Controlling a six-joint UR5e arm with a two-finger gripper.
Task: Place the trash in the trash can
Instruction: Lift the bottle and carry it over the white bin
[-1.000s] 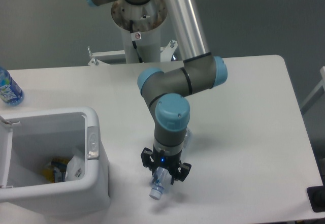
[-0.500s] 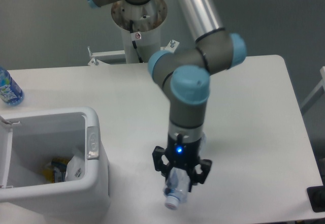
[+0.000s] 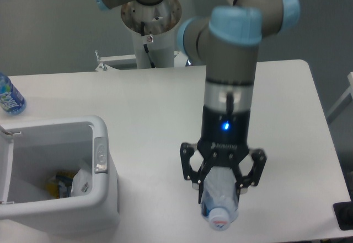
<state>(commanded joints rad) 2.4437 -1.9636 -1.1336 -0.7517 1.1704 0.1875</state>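
My gripper (image 3: pixel 222 185) hangs high over the right half of the table, shut on a clear bluish bottle (image 3: pixel 219 204) with a white cap, one piece of the trash. The bottle points cap-first toward the camera and is off the table. The trash can (image 3: pixel 102 199), a large white bin with a grey latch (image 3: pixel 100 154), stands at the lower left, well left of the gripper. Inside it lies a wrinkly white wrapper (image 3: pixel 81 181) beside something yellow (image 3: pixel 59 182).
A blue-labelled water bottle (image 3: pixel 9 97) stands at the table's far left edge. The arm's base column (image 3: pixel 150 28) rises behind the table. A dark object (image 3: pixel 345 215) sits off the lower right corner.
The arm has risen toward the camera and shifted right, lifting the bottle off the table; the gripper and bottle look much larger now.
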